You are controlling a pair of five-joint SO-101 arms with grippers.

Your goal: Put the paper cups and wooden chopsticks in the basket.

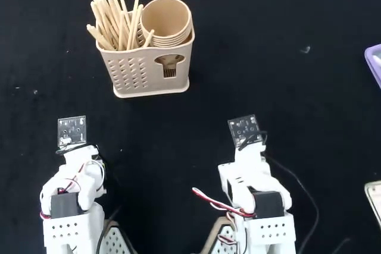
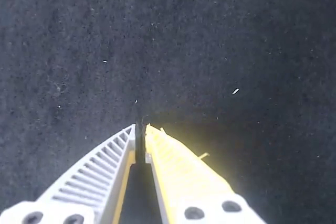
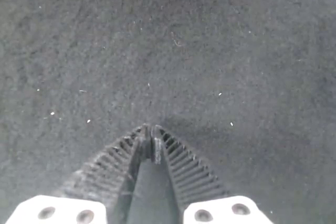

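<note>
A beige perforated basket [image 1: 146, 69] stands at the back left of the black table. Several wooden chopsticks [image 1: 113, 23] stick up out of its left half. A stack of brown paper cups [image 1: 166, 22] sits in its right half. Both arms are folded back at the near edge, well short of the basket. My left gripper [image 2: 140, 129] is shut over bare black cloth with nothing between its tips. My right gripper [image 3: 150, 131] is shut too, also over bare cloth. From above, the left arm [image 1: 74, 171] and right arm [image 1: 250, 171] sit side by side.
A purple object [image 1: 374, 63] pokes in at the right edge. A pale flat item [image 1: 375, 197] lies at the near right edge. Black cloth [image 1: 268, 75] covers the table between the arms and the basket.
</note>
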